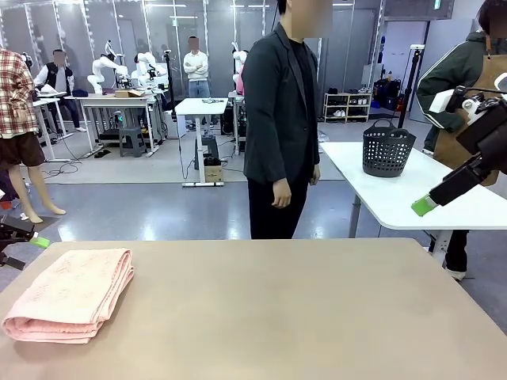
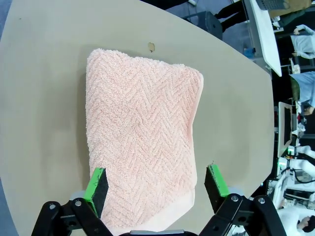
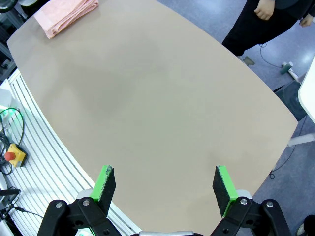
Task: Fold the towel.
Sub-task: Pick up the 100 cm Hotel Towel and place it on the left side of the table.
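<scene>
Apparently the folding is already done: the towel lies as a neat flat stack of several layers at the near left corner of the table, with its rounded fold edges toward the right side. In the left wrist view, the left gripper hangs above the towel with its jaws wide apart and nothing between them; the green pads stand over the two long sides of the cloth, and I cannot tell if they touch it. The right gripper is also spread open and empty, above the bare table near its right edge, well apart from the towel. I judge that the next move, if any, calls only for lifting the arms away without catching the cloth. Counted: one towel, one table, two grippers, and one person standing at the far side with hands down.
</scene>
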